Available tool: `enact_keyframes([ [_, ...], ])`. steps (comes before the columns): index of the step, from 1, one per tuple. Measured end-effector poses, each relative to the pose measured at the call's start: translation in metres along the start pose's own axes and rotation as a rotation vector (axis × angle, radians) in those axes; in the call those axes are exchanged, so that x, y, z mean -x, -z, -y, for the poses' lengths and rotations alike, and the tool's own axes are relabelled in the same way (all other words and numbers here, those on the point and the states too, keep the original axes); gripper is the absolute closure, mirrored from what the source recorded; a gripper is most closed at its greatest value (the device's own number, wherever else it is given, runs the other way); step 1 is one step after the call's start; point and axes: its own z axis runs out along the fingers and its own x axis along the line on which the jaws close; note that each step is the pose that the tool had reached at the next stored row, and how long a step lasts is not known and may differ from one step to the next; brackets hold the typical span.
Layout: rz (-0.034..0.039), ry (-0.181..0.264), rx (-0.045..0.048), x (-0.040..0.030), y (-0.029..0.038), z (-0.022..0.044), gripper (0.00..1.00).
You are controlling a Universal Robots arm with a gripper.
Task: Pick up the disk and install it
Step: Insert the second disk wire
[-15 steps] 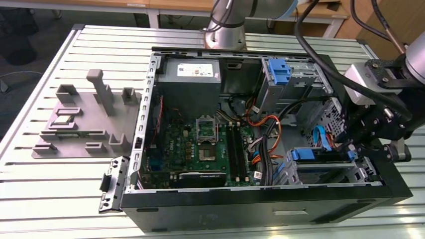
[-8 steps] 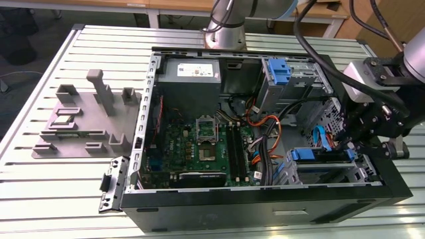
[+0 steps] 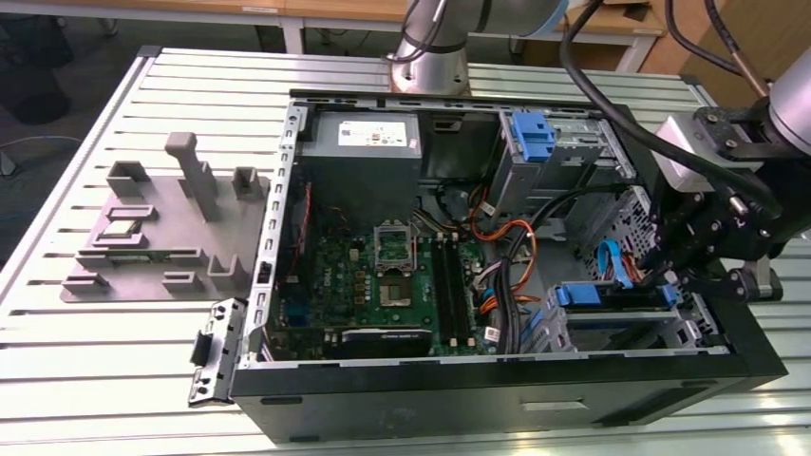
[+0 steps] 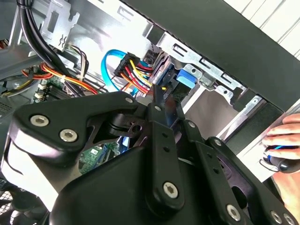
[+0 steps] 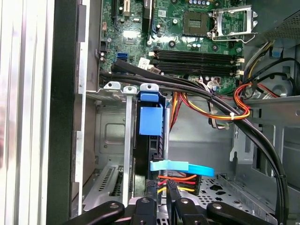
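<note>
My black linkage-fingered tool (image 3: 690, 271) hangs inside the open black desktop computer case (image 3: 507, 404) that lies on its side on the slatted aluminium table (image 3: 76, 370), at the drive-cage corner toward the exterior view's right. In the first wrist view the tool (image 5: 161, 197) has its two thin fingertips (image 5: 172, 190) drawn close together just beside the bundle of red, yellow and black power wires (image 5: 180, 180) at the rear of the disk; whether they actually pinch anything I cannot tell.

The disk, a flat drive in a blue plastic bracket (image 5: 151, 123), stands on edge in a slot of the grey metal drive cage (image 5: 112, 140), its blue tab at the cage's rim. A light-blue flat data cable (image 5: 183, 167) crosses just in front of my fingertips.

Beyond lies the green motherboard (image 5: 187, 28) with its black memory slots. In the second wrist view a person's hand (image 4: 283, 140) rests outside the case.
</note>
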Motion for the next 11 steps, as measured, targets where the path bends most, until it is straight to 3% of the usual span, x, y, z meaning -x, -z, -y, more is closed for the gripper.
enact_keyframes([
  [11, 0.0000, 0.000, 0.0000, 0.0003, 0.0042, 0.0001, 0.76],
])
